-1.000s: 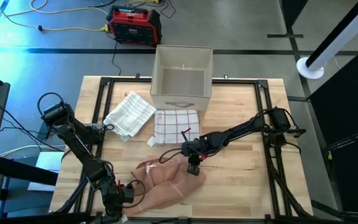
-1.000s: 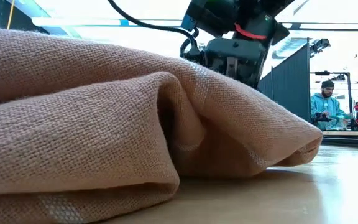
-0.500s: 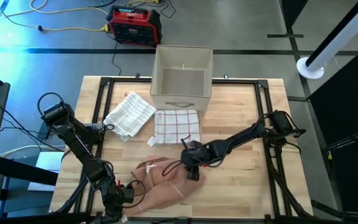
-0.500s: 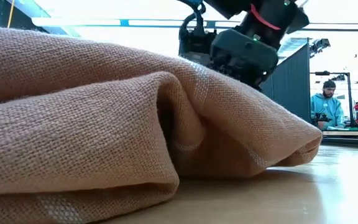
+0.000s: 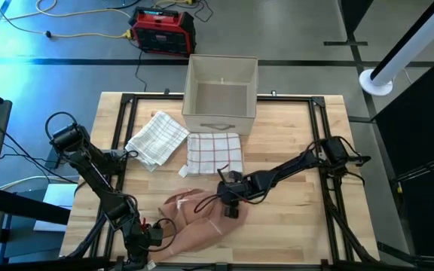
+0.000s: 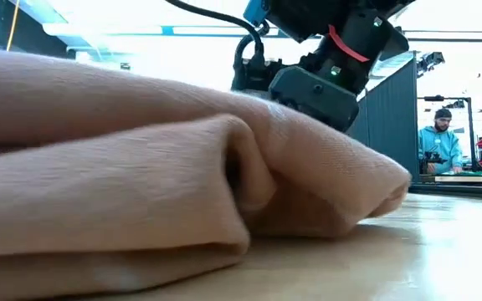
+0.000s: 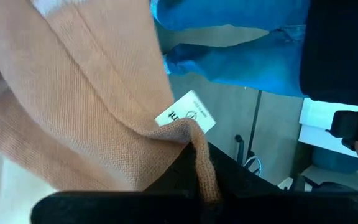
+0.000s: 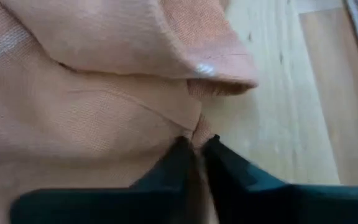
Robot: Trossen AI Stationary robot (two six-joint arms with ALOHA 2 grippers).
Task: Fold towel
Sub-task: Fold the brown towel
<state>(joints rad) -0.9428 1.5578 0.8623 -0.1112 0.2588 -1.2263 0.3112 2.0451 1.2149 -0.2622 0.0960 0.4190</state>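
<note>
Two grippers are on one cloth. From above, the peach towel [image 5: 198,220] lies bunched at the table's [image 5: 292,139] near edge, below two folded checked towels [image 5: 215,153] and a grey box [image 5: 221,90] (none of them touched). The right gripper [image 5: 230,208] sits on the towel's right-hand edge; the left gripper [image 5: 151,235] is at its near left corner – opposite ends, which suits spreading or lifting it for a fold.

Level with the table, the towel [image 6: 141,192] rolls in thick lobes, and the right gripper [image 6: 312,88] presses in behind the heap.

Past the left wrist, a corner with its white tag [image 7: 185,115] runs down between the dark fingers [image 7: 229,186], pinched tight.

Past the right wrist, the fingers [image 8: 173,165] are nearly closed on a thin pleat of towel [image 8: 92,118] – a hold on an edge rather than on the bulk
</note>
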